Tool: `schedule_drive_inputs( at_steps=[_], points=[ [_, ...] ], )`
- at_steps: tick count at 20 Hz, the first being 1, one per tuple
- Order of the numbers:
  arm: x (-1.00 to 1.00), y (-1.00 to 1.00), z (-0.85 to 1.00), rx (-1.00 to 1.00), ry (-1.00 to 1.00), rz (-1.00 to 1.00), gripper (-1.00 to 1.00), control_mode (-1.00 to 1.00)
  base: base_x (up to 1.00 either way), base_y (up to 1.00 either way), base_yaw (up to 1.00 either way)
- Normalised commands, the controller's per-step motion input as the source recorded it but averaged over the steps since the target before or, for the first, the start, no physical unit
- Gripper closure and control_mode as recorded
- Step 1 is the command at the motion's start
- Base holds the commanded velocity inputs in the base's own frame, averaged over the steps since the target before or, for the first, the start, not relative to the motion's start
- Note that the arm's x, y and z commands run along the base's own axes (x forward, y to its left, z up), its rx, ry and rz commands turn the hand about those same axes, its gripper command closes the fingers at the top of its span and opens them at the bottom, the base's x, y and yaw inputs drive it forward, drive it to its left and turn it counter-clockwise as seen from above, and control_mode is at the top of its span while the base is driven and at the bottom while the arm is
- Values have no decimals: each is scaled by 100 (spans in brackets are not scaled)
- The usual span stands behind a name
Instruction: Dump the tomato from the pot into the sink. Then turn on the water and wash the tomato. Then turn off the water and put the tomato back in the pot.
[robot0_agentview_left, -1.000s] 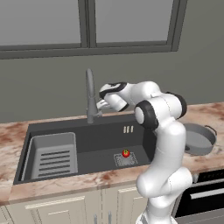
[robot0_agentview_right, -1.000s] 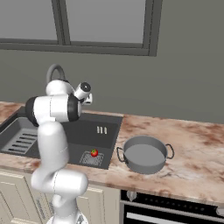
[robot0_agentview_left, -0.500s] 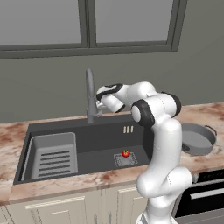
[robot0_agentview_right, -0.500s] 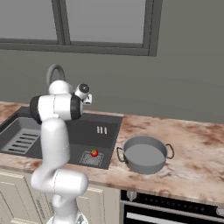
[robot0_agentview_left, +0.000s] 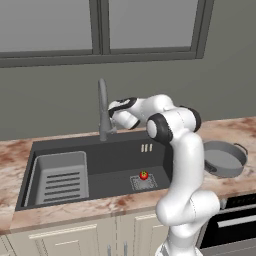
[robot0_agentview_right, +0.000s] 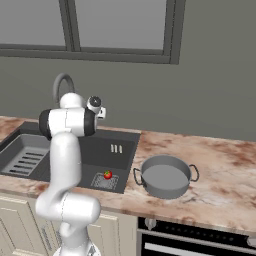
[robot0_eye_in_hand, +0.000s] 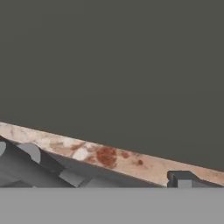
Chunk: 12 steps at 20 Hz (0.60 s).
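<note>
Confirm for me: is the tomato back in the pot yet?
No. The tomato sits on the drain grate in the sink, while the pot stands empty on the counter beside it.

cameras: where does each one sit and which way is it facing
Left base view: behind the arm to its left, looking down at the dark grey rectangular sink; the white arm rises at lower right.
Right base view: behind to its right; the arm rises at lower left.
Hand view: on the hand, facing the grey wall above the marbled counter edge.
Both base views share the small red tomato and the round grey metal pot.

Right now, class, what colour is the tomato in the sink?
Bright red tomato, green stem; clearest in the left base view.
</note>
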Motion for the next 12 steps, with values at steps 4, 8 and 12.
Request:
schedule_drive_inputs(
  at_steps=[4,8,12],
  points=[
    [30,0,-7,0,0,-4,-100,-100,0,0,0],
    [26,1,-10,0,0,-4,-100,-100,0,0,0],
    [24,0,-14,0,0,-3,-100,-100,0,0,0]
  ],
)
